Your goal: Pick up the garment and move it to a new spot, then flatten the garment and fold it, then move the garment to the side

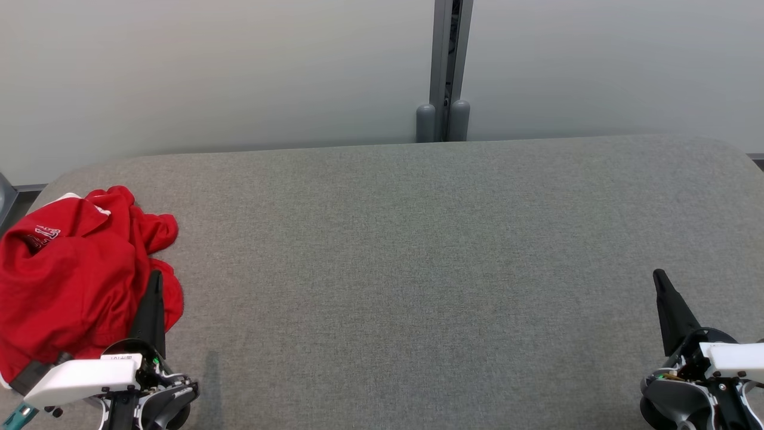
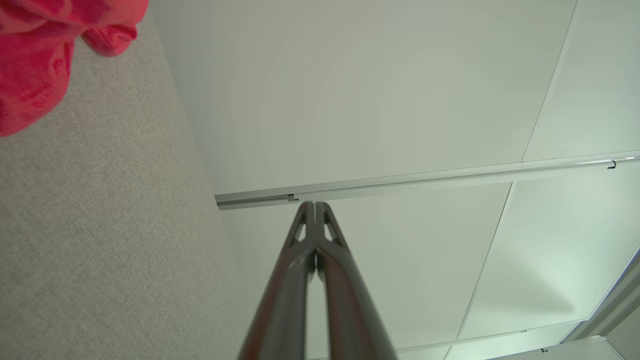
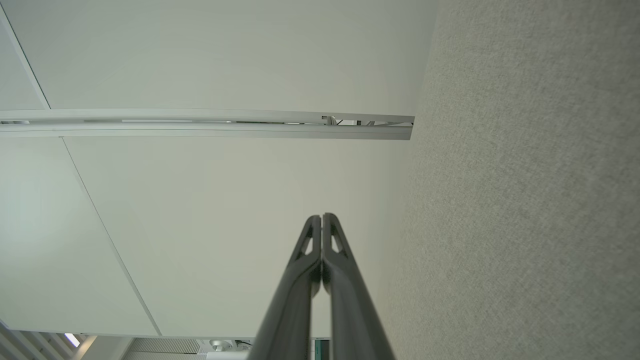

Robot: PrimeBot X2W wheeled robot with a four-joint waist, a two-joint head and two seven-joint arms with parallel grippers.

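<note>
A big grey table with a soft cloth top and round corners [image 1: 418, 269] fills most of the head view. Behind it stands a plain pale wall [image 1: 239, 71]. A thin grey metal post [image 1: 450, 60] runs down the wall to the far edge of the table.

The red cloth garment [image 1: 65, 275] lies in a crumpled heap on the table's left end, near the front. It has some white letters and a bit of white trim near the top. In the left wrist view a piece of it shows at the top left corner.

The left gripper [image 1: 156, 278] is at the lower left. Its two long dark fingers are pressed together and hold nothing. In the head view its tip shows over the right edge of the red heap, but I cannot tell if it touches the cloth.

The right gripper [image 1: 658, 276] is at the lower right, far from the garment, over bare table. Its fingers are pressed together too, with nothing between them.
</note>
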